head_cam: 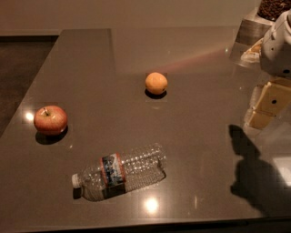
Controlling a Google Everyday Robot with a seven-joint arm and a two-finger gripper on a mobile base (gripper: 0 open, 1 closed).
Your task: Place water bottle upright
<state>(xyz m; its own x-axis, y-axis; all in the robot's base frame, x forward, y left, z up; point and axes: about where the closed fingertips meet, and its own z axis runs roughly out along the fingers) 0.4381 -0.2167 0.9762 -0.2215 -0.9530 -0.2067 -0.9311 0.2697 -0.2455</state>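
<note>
The water bottle (pixel 120 176) lies on its side near the front edge of the grey table (pixel 195 136). It is clear and ribbed, with its white cap (pixel 75 180) pointing left and a blue-and-white label edged in red around its middle. My gripper (pixel 266 109) hangs at the far right edge of the view, above the table, under the white arm (pixel 279 43). It is well to the right of the bottle and farther back, apart from it, and holds nothing that I can see.
A red apple (pixel 50 119) sits at the left, behind the bottle. An orange (pixel 156 83) sits mid-table. A container of dark contents (pixel 273 8) stands at the back right corner. The arm's shadow (pixel 254 182) falls front right. The table's left edge drops to dark floor (pixel 18 68).
</note>
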